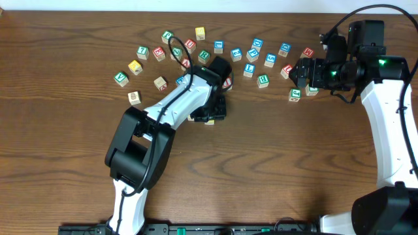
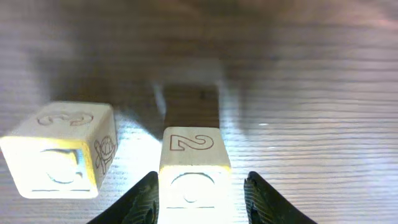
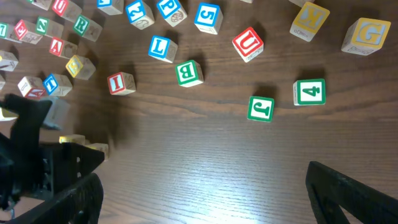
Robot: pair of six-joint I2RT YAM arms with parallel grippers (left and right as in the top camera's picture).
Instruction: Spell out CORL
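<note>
Squarely between the fingers of the left claw (image 2: 200, 190) stands a pale wooden cube with a 2 cut into its side (image 2: 194, 155). That claw is slightly spread. One finger (image 2: 264, 199) shows a sliver of gap from the cube and the other sits at its edge, so nothing is pinched. Just outside the claw, off the other finger, rests a second pale wooden cube (image 2: 62, 149) with a 3 on its side and a yellow tint. The two are near each other but apart. Glare washes out the letter faces on both.

Ahead of the right claw (image 3: 202, 177), a white cube with a blue L (image 3: 160, 48) lies among the scattered blocks. Farther out is a small white cube with a green R (image 3: 81, 25). The right claw is spread wide over the bare brown wooden table (image 3: 205, 143) and holds nothing. Nearest to it are a white cube with a green J (image 3: 260, 108) and a white cube with a green 4 (image 3: 309, 92), side by side.
</note>
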